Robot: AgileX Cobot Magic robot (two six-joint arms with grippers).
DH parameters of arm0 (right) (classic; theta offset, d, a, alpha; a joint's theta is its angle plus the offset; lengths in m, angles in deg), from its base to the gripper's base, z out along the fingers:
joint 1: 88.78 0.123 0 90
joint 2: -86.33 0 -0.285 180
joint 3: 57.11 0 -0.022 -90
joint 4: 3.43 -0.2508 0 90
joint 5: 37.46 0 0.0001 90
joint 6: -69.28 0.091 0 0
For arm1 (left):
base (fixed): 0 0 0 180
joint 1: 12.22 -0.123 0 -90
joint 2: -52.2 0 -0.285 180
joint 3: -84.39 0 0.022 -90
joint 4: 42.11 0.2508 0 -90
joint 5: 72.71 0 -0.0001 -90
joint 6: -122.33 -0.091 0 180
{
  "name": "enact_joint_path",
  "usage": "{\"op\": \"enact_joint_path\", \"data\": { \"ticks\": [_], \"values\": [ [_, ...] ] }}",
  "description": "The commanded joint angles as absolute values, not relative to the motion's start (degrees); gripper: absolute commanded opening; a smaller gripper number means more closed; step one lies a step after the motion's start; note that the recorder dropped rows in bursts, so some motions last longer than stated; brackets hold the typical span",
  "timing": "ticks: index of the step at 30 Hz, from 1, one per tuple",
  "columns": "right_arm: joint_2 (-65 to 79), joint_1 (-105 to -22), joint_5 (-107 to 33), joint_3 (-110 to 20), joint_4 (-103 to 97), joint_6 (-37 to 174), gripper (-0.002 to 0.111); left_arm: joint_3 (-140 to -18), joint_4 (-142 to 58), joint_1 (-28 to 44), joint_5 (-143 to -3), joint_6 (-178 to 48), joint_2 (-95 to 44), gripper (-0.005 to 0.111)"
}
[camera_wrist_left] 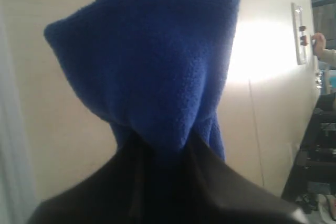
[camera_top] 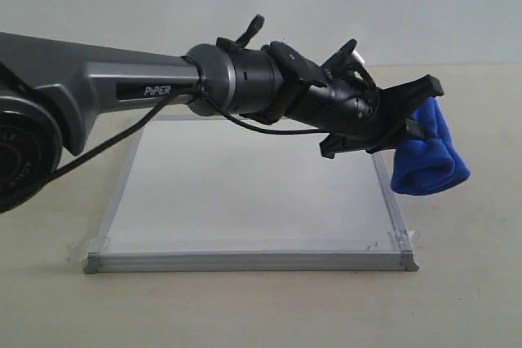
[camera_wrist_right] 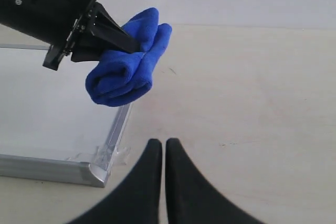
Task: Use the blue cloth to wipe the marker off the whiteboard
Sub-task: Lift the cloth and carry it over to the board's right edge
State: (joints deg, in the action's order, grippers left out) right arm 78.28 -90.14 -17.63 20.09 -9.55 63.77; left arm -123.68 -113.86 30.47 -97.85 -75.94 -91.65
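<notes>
Lying flat on the pale table (camera_top: 245,307), the whiteboard (camera_top: 245,201) fills the middle, and its white face looks clean where it shows. The left arm (camera_top: 122,79) reaches across its far part and hides a strip of it. I see no red marker line; it may be under the arm, but I cannot tell.

The blue cloth (camera_top: 428,156) is a thick folded bundle, pinched near its top in the left claw (camera_top: 422,112). It hangs in the air at the right edge of the board, over the frame (camera_top: 391,201), and does not seem to touch the surface. The right claw (camera_wrist_right: 162,145) hovers above the table near the board's near right corner; its two fingers (camera_wrist_right: 149,171) are pressed together with nothing between them.

The step in hand, I judge, is to set the cloth down on the table to the right of the board. To do it well, the arm should move clear of the board and lower until the soft fold rests on the table. The claw tips should keep off the board, and the grip must be firm until then, because the cloth can slip out.
</notes>
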Motion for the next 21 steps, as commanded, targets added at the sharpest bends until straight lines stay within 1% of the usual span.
{"op": "enact_joint_path", "data": {
  "ticks": [1,8,21],
  "values": [
    [78.55,-90.25,-17.9,20.1,-9.05,63.37,0.0,-124.42,-126.22,31.28,-96.15,-84.91,-93.52,0.004],
    [78.55,-90.25,-17.9,20.1,-9.05,63.37,0.0,-124.42,-122.76,31.28,-94.46,-84.91,-94.41,0.004],
    [78.55,-90.25,-18.03,20.1,-9.05,63.37,0.0,-124.42,-124.78,31.34,-93.31,-81.22,-96.57,0.004]
  ]
}}
